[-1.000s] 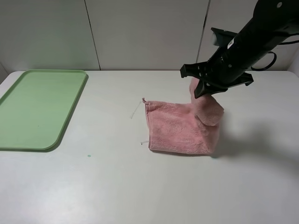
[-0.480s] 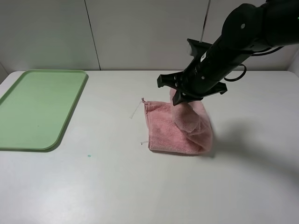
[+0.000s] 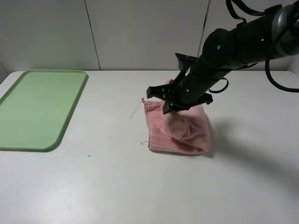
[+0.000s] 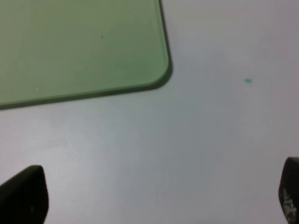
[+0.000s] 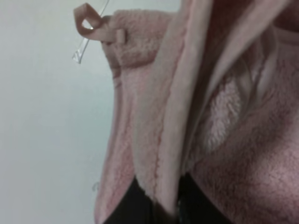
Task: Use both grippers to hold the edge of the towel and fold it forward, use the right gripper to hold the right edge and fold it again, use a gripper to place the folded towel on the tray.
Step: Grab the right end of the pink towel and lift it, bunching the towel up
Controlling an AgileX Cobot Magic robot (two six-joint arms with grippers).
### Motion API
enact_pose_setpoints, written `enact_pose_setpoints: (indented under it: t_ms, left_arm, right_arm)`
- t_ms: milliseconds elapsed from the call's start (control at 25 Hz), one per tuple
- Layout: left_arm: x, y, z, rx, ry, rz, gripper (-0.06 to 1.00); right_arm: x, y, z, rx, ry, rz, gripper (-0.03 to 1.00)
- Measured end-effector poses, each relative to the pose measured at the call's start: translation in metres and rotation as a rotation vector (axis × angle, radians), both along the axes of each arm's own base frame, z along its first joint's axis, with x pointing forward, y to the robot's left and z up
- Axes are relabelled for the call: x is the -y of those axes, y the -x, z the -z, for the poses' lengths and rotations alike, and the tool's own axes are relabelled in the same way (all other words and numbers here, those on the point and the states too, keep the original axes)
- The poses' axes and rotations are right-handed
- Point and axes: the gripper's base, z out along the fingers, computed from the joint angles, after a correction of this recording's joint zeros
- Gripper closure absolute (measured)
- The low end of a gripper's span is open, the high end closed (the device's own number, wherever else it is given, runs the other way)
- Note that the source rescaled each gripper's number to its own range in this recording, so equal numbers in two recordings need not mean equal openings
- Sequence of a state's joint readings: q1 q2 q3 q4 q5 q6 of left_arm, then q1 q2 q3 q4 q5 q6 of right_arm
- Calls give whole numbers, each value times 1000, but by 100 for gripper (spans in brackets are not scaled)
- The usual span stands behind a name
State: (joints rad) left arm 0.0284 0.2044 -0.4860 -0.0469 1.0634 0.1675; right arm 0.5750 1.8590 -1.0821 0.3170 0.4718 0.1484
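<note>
On the white tabletop (image 3: 117,186) lay a pink fluffy terry towel (image 3: 187,135), well apart from the flat light-green plastic tray (image 3: 37,107). The right tool (image 3: 170,108) pinched its stitched pink hem (image 5: 163,116) above the cloth; the left tool (image 4: 156,200) stood spread.

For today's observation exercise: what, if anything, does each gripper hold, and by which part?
The right gripper pinches the pink towel by its stitched edge, lifted above the rest of the cloth. The left gripper is open and holds nothing.
</note>
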Motion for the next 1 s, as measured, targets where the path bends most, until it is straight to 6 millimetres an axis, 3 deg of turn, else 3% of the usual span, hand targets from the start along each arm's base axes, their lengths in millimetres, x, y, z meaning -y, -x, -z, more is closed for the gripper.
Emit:
enact_pose_setpoints:
  t_ms: [400, 880, 960, 1000]
  left_arm:
    - [0, 0, 0, 0, 0, 0, -4]
    - [0, 0, 0, 0, 0, 0, -4]
    - [0, 0, 0, 0, 0, 0, -4]
    - [0, 0, 0, 0, 0, 0, -4]
  right_arm:
    - [-20, 6, 18, -8, -15, -13, 92]
    - [-33, 13, 17, 25, -29, -47, 91]
    - [-33, 13, 17, 26, -30, -47, 82]
    - [-34, 13, 17, 25, -30, -46, 69]
